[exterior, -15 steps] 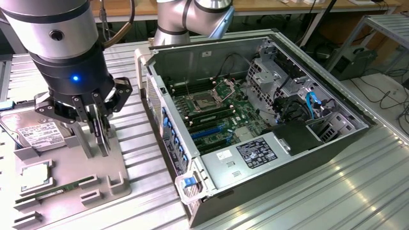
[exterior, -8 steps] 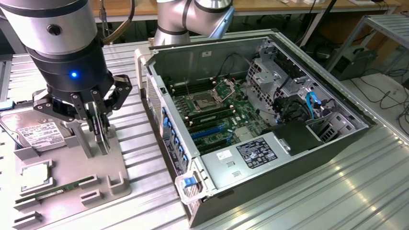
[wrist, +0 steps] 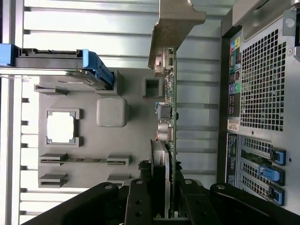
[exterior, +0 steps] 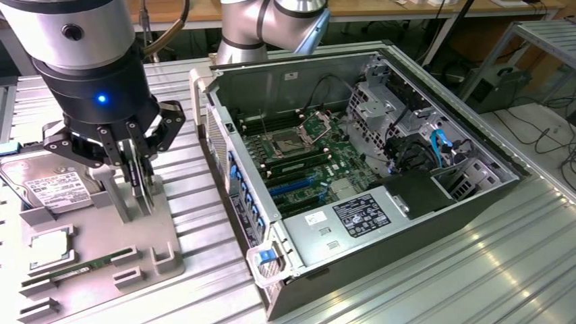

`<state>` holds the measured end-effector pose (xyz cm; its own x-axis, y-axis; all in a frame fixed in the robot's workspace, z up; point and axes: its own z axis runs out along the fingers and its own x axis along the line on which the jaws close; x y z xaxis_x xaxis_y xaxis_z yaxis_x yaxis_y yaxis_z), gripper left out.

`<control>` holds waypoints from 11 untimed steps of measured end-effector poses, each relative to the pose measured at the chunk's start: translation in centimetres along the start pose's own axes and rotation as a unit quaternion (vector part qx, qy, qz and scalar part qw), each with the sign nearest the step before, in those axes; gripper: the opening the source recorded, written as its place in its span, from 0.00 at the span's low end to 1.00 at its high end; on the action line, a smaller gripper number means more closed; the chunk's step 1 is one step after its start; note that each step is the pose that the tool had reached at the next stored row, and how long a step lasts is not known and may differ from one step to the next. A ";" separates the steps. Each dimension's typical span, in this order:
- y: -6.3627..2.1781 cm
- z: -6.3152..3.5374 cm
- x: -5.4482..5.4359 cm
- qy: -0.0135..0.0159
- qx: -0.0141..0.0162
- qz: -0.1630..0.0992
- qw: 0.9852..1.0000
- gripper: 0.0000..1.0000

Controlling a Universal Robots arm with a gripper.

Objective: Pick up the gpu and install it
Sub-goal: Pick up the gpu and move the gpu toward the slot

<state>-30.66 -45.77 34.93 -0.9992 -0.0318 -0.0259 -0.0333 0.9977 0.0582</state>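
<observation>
The gpu (wrist: 169, 117) is a thin dark circuit card seen edge-on, with its pale metal bracket (wrist: 174, 23) at the far end. It stands upright over the grey holder tray (exterior: 153, 236) at the exterior view's left. My gripper (exterior: 133, 172) hangs straight down over the tray and is shut on the gpu (exterior: 137, 192), one finger on each flat side. In the wrist view the black fingers (wrist: 140, 201) clasp the card's near end. I cannot tell whether the card's lower edge still touches the tray.
The tray also holds a silver hard drive (exterior: 50, 185), a square processor (exterior: 50, 244) and a green memory stick (exterior: 85, 266). The open computer case (exterior: 504, 169) lies to the exterior view's right, motherboard (exterior: 306, 152) exposed. Its perforated back panel (wrist: 262, 84) is close beside the card.
</observation>
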 end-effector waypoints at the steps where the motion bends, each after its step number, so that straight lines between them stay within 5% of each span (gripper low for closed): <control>1: 0.01 -0.10 0.0 0.000 0.000 0.000 1.000 0.28; 11: 0.05 -0.96 0.0 0.000 0.000 0.000 1.000 0.28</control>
<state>-30.66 -45.77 35.89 -0.9992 -0.0319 -0.0259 -0.0333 0.9977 0.0582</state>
